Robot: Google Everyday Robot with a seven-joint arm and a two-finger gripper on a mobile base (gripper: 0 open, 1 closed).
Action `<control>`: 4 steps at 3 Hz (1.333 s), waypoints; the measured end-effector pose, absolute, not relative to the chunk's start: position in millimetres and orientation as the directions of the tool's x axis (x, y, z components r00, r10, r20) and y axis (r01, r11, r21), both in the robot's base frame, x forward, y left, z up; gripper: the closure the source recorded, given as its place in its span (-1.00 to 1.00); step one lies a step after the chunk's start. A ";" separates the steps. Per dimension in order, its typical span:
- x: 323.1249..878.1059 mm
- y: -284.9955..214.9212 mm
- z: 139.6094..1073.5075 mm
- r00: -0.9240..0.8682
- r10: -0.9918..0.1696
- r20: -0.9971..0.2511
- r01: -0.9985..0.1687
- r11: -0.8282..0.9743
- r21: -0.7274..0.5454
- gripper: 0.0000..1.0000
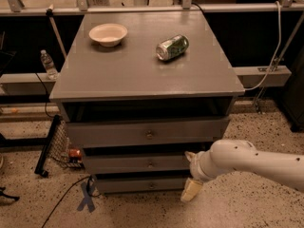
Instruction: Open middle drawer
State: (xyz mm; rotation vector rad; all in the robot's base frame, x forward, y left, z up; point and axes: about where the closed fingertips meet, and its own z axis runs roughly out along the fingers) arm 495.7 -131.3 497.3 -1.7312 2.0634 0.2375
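The grey cabinet has three drawer fronts stacked under its top. The middle drawer [137, 164] has a small round knob [150, 164] at its centre and sits set back below the taller top drawer [118, 134]. The shortest drawer [133, 185] is at the bottom. My gripper [190, 173] is on the end of the white arm coming in from the right. It is low in front of the right end of the middle drawer, to the right of the knob. Its cream fingers [191, 190] are spread one above the other, holding nothing.
On the cabinet top [142, 75] stand a white bowl [108, 34] and a green can [172, 47] lying on its side. A water bottle [48, 64] stands at the left. A black stand [46, 148] and cables lie on the speckled floor at the left.
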 end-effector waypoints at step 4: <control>532.8 -128.1 458.0 -0.031 -0.913 -0.406 -0.976 0.116 -0.186 -1.00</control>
